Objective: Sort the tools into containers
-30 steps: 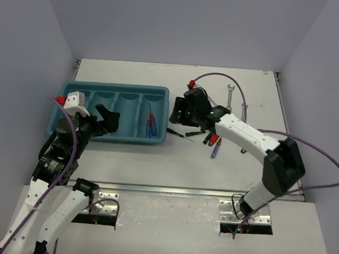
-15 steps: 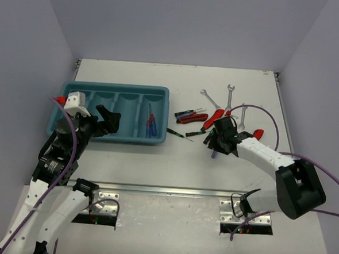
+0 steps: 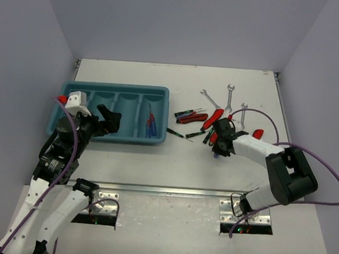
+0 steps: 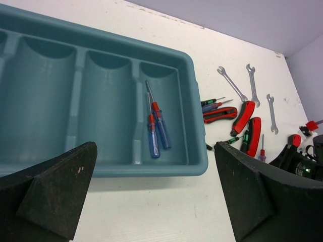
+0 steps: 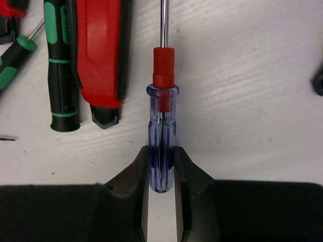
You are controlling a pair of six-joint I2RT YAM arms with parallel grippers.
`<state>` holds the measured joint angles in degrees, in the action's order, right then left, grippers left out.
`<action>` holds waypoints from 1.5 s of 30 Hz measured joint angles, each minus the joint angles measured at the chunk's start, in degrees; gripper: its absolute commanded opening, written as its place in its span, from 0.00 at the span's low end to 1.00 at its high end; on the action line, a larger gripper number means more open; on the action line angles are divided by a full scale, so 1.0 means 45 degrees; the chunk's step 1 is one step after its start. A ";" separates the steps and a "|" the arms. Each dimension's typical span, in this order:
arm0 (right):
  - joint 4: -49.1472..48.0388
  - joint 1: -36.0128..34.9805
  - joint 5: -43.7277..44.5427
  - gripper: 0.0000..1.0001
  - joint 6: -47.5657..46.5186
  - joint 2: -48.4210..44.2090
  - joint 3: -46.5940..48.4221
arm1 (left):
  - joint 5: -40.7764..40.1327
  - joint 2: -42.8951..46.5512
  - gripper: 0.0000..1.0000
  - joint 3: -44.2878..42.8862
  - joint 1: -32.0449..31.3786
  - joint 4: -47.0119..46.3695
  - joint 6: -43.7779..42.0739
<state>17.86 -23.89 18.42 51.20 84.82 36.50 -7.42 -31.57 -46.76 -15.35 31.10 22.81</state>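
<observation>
Right gripper (image 5: pixel 161 154) pinches the blue-handled screwdriver (image 5: pixel 161 126), flat on the table (image 5: pixel 252 75) beside a red utility knife; left gripper (image 4: pixel 155 151) hangs wide open over the teal tray (image 4: pixel 198 126); two screwdrivers (image 4: pixel 156 132) in its right-end compartment.

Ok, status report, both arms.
Left gripper open, by the tray. Right gripper shut on blue screwdriver, lying on table. Utility knife close alongside.

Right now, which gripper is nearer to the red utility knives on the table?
Right. The right gripper is just beside one of the knives, its jaws on a blue screwdriver. The left gripper is over the tray, well away.
</observation>
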 measured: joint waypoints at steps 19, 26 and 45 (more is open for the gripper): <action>-0.2717 -0.2527 -0.6334 0.01 -0.0389 0.1116 0.5361 | 0.0071 -0.0499 1.00 0.0000 0.0000 -0.0001 0.0000; -0.2871 -0.3481 -0.6523 0.39 0.0176 0.3967 0.8181 | 0.0073 -0.0636 1.00 0.0005 0.0000 0.0008 0.0000; 0.0349 -0.2238 -0.3642 0.99 -0.0641 0.2373 0.8774 | 0.0215 -0.0766 1.00 0.0010 -0.0015 -0.0050 -0.0004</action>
<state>19.43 -33.96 2.03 48.32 95.49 75.98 -6.45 -35.02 -46.72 -15.42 30.87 22.79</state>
